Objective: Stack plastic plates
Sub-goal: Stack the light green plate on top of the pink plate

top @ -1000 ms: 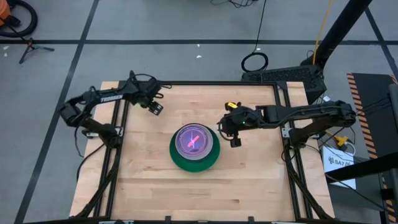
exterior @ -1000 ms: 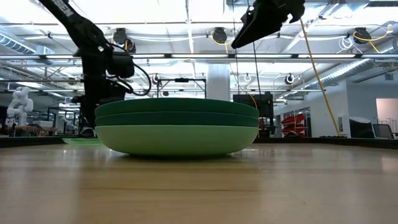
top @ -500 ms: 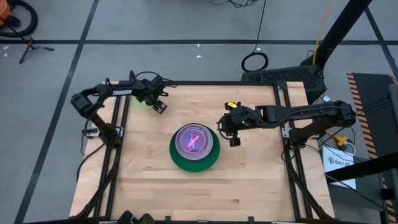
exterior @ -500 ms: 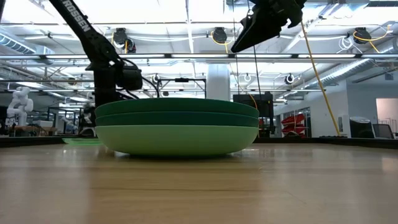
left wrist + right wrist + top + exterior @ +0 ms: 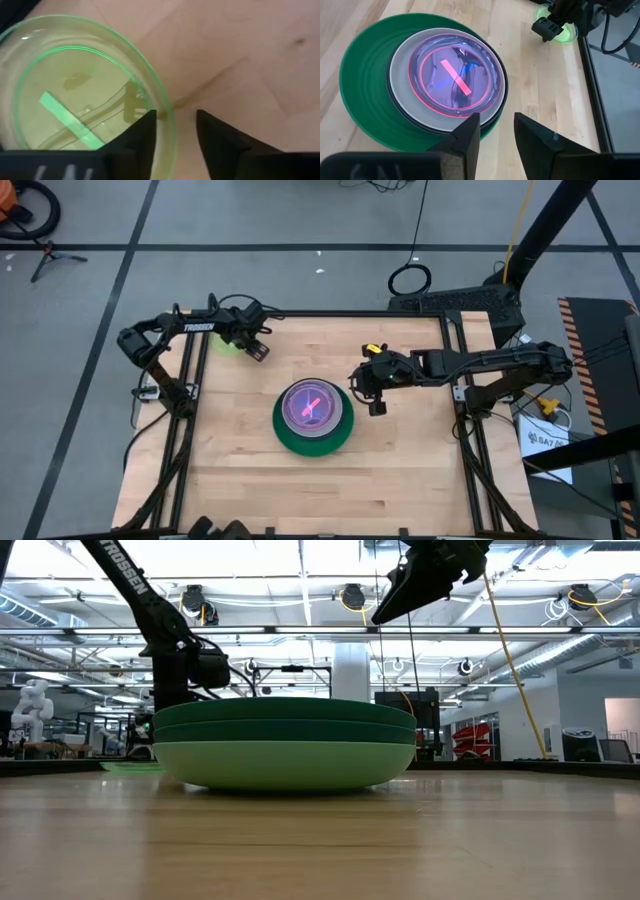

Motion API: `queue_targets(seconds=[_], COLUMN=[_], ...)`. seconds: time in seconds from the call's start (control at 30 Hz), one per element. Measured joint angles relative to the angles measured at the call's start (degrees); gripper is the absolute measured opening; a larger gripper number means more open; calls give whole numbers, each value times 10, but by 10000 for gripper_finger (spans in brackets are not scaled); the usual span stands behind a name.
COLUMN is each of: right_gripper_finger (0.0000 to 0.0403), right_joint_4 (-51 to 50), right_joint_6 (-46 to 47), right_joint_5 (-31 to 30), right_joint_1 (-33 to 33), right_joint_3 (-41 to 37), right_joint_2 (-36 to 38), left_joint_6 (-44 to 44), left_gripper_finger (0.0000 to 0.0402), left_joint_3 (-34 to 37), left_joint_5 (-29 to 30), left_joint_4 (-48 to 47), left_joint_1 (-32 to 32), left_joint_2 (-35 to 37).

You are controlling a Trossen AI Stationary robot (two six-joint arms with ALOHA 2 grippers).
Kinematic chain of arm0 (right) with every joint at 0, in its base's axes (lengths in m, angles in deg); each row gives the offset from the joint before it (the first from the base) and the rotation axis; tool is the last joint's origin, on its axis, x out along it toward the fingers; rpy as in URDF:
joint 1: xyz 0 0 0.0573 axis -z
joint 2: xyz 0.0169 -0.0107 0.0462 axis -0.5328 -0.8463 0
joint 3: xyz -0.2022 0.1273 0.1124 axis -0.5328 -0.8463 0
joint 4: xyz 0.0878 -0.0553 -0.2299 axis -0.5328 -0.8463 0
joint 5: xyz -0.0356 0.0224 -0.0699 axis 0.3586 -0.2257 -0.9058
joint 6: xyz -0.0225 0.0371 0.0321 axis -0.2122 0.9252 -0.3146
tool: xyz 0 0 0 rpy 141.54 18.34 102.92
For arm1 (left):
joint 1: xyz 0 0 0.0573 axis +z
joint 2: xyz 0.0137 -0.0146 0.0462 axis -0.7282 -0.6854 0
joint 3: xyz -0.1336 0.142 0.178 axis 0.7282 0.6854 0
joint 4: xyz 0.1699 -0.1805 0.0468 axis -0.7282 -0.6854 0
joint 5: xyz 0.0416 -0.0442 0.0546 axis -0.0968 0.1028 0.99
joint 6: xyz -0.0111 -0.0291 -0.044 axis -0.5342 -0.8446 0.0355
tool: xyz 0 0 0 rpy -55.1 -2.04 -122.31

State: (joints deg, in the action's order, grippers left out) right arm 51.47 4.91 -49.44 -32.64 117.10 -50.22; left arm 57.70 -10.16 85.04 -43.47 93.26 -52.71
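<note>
A stack of plastic plates point(image 5: 312, 418) sits mid-table: large green ones point(image 5: 360, 75) at the bottom, black and pale medium ones above, and a red-rimmed translucent one point(image 5: 452, 75) on top. A small lime plate point(image 5: 75, 95) lies flat on the wood at the far left point(image 5: 226, 344). My left gripper point(image 5: 176, 125) points down at the lime plate's rim, open. My right gripper point(image 5: 496, 125) hangs open above the table, right of the stack, with nothing between its fingers. My left gripper comes from above with one finger point(image 5: 142, 135) inside the lime plate and the other point(image 5: 215, 135) outside it, the rim point(image 5: 167, 117) between them. Bare wood shows between the rim and the outer finger. Whether the inner finger touches the plate I cannot tell.
Black frame rails point(image 5: 190, 380) run along the table's left and right sides, and the lime plate lies close to the left one. Bare wood point(image 5: 320, 490) lies between the stack and the near edge.
My left gripper has come down toward the table at the far left, onto the lime plate, and is still moving slowly and closing. The stack and my right gripper have not moved.
</note>
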Motion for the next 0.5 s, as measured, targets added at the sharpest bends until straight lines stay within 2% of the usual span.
queue_targets(seconds=[0.2,0.5], right_gripper_finger=[116,116], right_joint_4=[0,-3], right_joint_6=[5,13], right_joint_5=[0,0], right_joint_1=[0,0], right_joint_3=[0,0], right_joint_2=[0,0], left_joint_6=[-8,-11], left_gripper_finger=[93,52], left_joint_3=[1,1], left_joint_5=[16,15], left_joint_4=[13,11], left_joint_1=[-1,-1], left_joint_2=[-1,-1])
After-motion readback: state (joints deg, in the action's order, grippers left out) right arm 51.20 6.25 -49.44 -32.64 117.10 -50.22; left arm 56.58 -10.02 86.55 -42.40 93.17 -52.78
